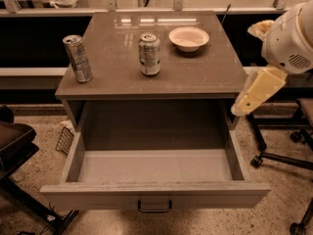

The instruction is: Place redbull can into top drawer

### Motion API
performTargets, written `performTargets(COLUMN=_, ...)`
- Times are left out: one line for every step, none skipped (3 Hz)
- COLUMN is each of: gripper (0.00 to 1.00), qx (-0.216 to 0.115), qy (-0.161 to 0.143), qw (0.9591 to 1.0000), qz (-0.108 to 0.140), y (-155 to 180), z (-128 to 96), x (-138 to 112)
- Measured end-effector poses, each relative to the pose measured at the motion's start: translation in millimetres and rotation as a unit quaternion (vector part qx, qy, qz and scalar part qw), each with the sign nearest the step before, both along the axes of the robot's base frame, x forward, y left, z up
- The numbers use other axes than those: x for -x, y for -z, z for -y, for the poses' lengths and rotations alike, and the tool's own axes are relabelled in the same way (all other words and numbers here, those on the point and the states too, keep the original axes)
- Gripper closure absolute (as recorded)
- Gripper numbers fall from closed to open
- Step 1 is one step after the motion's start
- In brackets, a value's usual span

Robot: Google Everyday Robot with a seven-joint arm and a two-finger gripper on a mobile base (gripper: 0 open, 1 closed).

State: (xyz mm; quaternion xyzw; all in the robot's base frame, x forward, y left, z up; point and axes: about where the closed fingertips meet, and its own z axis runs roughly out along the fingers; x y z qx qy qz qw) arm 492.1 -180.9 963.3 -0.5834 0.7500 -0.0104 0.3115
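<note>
The redbull can, slim and silvery with darker diagonal panels, stands upright at the left front of the table top. The top drawer is pulled wide open below the table top and its inside is bare; its dark handle is on the front panel. My gripper hangs from the cream arm at the right, just off the table's right front corner, above the drawer's right wall. It is far from the redbull can and holds nothing that I can see.
A wider, shorter pale can stands mid-table. A white bowl sits behind it to the right. A dark chair is at the left, chair legs with wheels at the right. A shelf rail runs behind.
</note>
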Motion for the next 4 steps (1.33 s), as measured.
performTargets(gripper=0.0, qx=-0.071, qy=0.005, qw=0.9965, qz=0.043, y=1.6, z=-23.4, x=-0.8)
performTargets(gripper=0.0, qx=-0.141, qy=0.021, qw=0.9869, qz=0.077, y=-7.2, z=-55.2, x=10.5)
performTargets(gripper=0.0, qx=-0.212, qy=0.038, qw=0.9732, qz=0.08, y=-6.7, z=-83.2, x=13.1)
performTargets(gripper=0.0, qx=-0.231, qy=0.041, qw=0.9688, qz=0.08, y=-11.5, z=-91.0, x=13.5)
